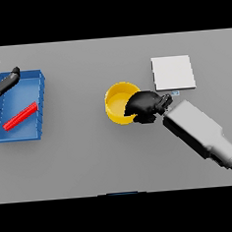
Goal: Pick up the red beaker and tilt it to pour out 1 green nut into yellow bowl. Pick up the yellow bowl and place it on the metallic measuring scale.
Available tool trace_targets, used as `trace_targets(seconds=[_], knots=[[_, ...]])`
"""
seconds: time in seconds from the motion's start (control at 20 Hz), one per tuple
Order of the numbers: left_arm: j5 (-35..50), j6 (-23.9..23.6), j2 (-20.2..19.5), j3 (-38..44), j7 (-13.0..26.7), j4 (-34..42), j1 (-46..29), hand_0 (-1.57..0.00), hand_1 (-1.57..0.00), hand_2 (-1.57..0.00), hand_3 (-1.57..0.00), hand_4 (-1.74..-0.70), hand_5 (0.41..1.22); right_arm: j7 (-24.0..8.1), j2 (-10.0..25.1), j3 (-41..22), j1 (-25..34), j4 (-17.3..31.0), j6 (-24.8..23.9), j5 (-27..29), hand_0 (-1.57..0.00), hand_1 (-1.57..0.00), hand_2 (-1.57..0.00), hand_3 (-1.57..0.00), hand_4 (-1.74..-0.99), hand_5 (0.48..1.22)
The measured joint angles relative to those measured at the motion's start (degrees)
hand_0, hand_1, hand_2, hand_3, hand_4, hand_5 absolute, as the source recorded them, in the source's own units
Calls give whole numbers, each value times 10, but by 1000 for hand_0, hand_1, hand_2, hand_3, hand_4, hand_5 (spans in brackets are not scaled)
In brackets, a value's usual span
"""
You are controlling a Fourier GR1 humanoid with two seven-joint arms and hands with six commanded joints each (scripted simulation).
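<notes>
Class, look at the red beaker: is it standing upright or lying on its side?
Lying on its side. The red beaker shows as a long slanted bar inside the blue tray, its full length visible from above; no hand holds it.

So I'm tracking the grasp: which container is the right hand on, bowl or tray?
The yellow bowl: right hand curls over its rim; blue tray sits far left.

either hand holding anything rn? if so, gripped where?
The right hand is curled over the yellow bowl at its right rim. The left hand holds nothing; it sits open over the blue tray's far left corner.
</notes>
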State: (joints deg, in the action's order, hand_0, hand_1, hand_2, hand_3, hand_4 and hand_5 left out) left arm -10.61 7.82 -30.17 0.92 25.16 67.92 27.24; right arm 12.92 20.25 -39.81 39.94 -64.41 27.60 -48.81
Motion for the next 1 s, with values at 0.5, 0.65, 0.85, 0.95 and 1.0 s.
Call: trace_targets(seconds=[0.5,0.65,0.85,0.95,1.0], knots=[[1,2,-2,-3,9,19,-3,1,1,1,1,-780,702,-25,46,37,15,-69,55,37,-1558,-1558,-1451,-1204,-1736,1218],[11,6,-1,4,6,10,1,1,1,1,1,-793,702,-60,51,44,14,-98,58,35,-1564,-1564,-1471,-1191,-1739,1219],[11,3,1,4,2,14,-3,1,1,1,1,-806,703,-89,60,62,8,-126,67,45,-1530,-1568,-1518,-1177,-1740,1220],[13,2,5,4,14,16,1,1,1,1,1,-820,717,-107,72,74,16,-129,70,46,-1545,-1569,-1487,-1183,-1740,1220],[15,0,6,6,15,14,-2,1,1,1,1,-826,723,-95,82,82,24,-118,58,45,-1550,-1570,-1504,-1174,-1741,1220]])
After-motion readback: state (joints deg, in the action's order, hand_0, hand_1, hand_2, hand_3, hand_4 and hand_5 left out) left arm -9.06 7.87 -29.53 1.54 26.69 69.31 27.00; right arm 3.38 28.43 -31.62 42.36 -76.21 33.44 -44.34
